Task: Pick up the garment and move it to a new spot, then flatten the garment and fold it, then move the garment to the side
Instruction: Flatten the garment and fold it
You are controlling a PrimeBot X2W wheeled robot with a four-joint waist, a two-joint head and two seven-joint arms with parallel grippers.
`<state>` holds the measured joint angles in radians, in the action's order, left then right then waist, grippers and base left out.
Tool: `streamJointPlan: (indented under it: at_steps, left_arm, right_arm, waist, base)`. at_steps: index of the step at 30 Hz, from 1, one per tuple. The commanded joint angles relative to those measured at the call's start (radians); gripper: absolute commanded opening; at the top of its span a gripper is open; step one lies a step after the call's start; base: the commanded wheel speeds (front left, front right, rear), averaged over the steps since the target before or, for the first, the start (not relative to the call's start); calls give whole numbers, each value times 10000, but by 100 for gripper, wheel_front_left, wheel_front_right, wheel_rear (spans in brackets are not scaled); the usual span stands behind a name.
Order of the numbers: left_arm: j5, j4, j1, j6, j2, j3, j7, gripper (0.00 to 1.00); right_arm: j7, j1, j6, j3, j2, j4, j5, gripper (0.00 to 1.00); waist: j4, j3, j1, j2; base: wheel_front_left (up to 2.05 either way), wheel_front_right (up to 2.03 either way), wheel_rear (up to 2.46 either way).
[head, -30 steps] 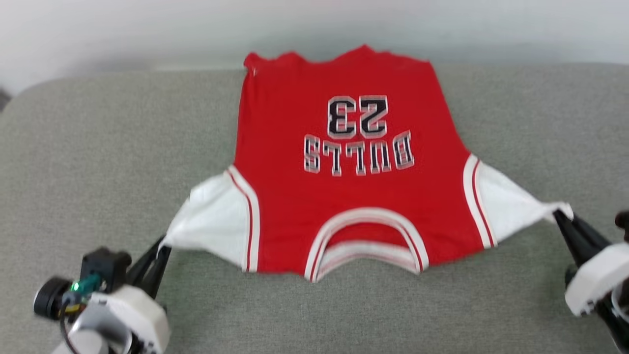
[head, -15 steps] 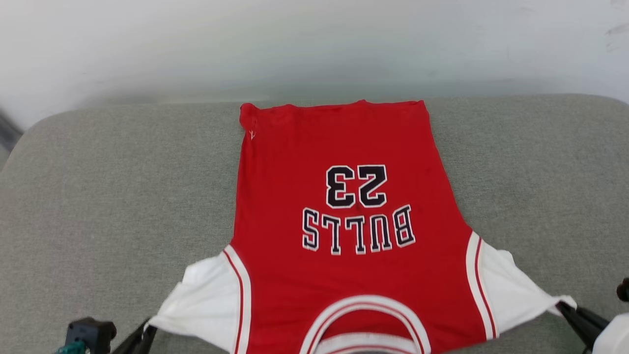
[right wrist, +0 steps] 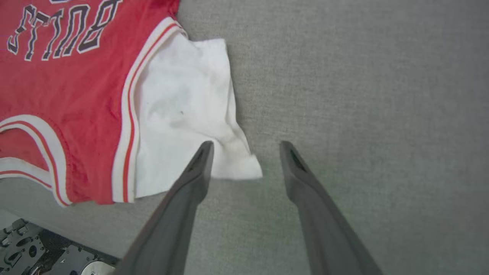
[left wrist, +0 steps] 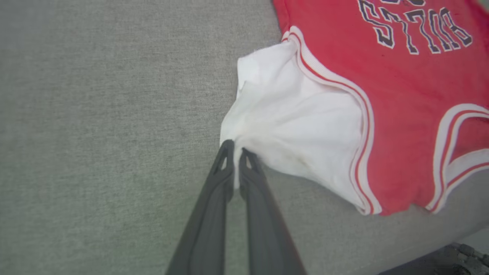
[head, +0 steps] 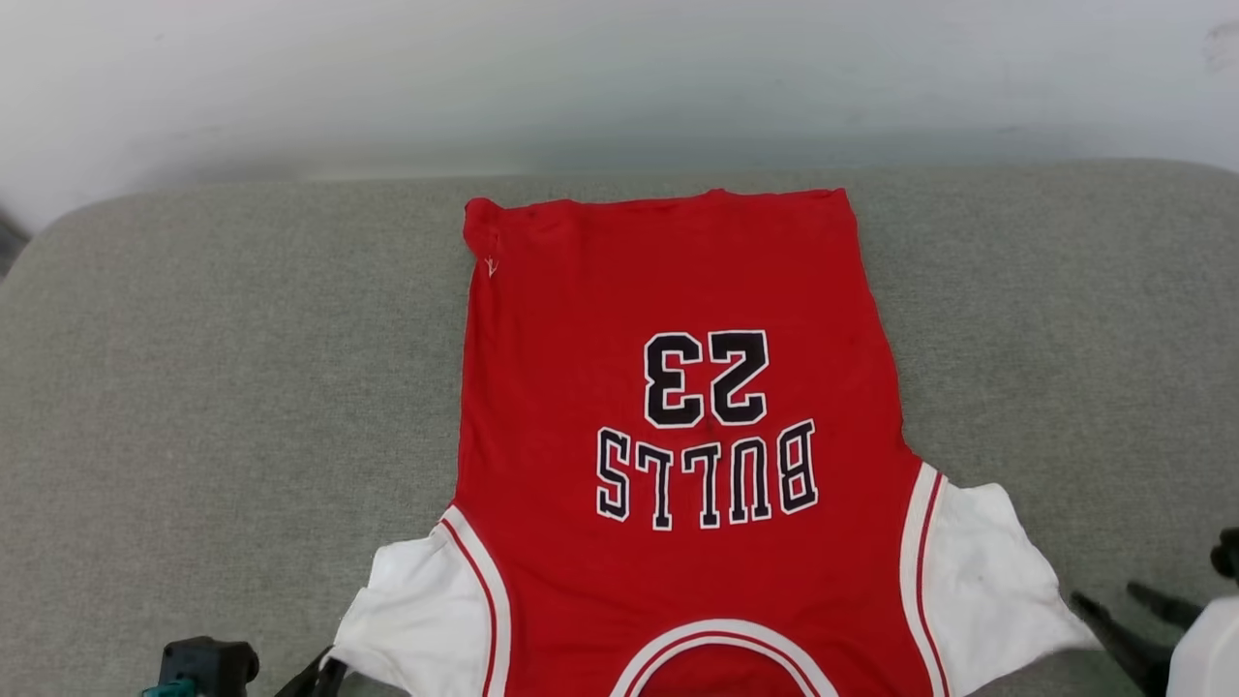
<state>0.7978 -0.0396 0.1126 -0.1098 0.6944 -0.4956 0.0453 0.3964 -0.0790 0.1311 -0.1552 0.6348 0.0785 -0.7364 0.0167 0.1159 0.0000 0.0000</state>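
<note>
1. Head view: the garment (head: 678, 465) lies spread on the grey cushion (head: 194, 387), roughly midway between the cushion's left and right ends.
2. The red body lies mostly flat, print side up. The hem (head: 668, 198) points to the cushion's far edge, with its left corner bunched. The striped collar (head: 716, 644) points to the cushion's near edge.
3. The black-and-white print (head: 707, 431), "BULLS" and "23", reads upside down in this view.
4. Left wrist view: the left gripper (left wrist: 237, 147) sits over the cushion's near left part. Its jaws stand almost together, pinching the outer corner of the white left sleeve (left wrist: 290, 126). The cloth gathers into folds at the fingertips.
5. Right wrist view: the right gripper (right wrist: 246, 147) sits over the cushion's near right part. Its jaws stand wide apart and clamp nothing.
6. The outer corner of the white right sleeve (right wrist: 183, 114) lies on the cushion between the two fingers. One finger overlaps the sleeve's edge; contact cannot be determined.
7. A pale wall (head: 619, 77) rises behind the cushion's far edge.
</note>
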Motion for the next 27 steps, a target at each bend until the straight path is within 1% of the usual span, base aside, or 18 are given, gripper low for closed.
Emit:
streamJointPlan:
  at_steps: [1, 4, 8, 12, 15, 18, 22, 27]
  left_arm:
    - [63, 174, -138, -38, 17, 66, -88, 0]
    - [129, 732, -204, -141, 97, 17, -424, 0]
    - [11, 1832, -423, -232, 314, -121, -990, 0]
    - [-494, 2851, -613, -474, 626, -371, -1544, 0]
    - [-941, 3503, -802, -698, 709, -615, -1851, 0]
    - [-1237, 4082, -1123, -708, 637, -762, -2051, 0]
    - [-1507, 4691, -1611, -586, 439, -1030, -2273, 0]
    - [-1908, 5186, -2182, -491, 204, -1270, -2373, 0]
  right_arm:
    - [201, 365, -7, 117, 82, -276, 3, 100]
    - [923, 848, -7, 410, 123, -790, -248, 100]
    - [2111, 2018, -6, 939, 338, -1366, -309, 100]
    - [3778, 3538, -6, 1259, 95, -1516, -601, 100]
    - [5126, 4935, -6, 1537, -195, -1226, -453, 100]
    - [6180, 6324, -6, 1805, -477, -770, 67, 100]
    - [6866, 8076, -6, 2166, -620, 21, 1001, 100]
    - [7809, 9922, -6, 2613, -502, 1134, 2221, 100]
  waist:
    - [57, 183, 0, 0]
    - [192, 489, 0, 0]
    - [542, 1222, 0, 0]
    - [1041, 1970, 0, 0]
    - [1453, 2562, 0, 0]
    - [1955, 3199, 0, 0]
    - [2648, 3920, 0, 0]
    - [3404, 4667, 0, 0]
  base:
    - [0, 0, 0]
    - [0, 0, 0]
    - [0, 0, 0]
    - [0, 0, 0]
    - [0, 0, 0]
    - [0, 0, 0]
    - [0, 0, 0]
    - [0, 0, 0]
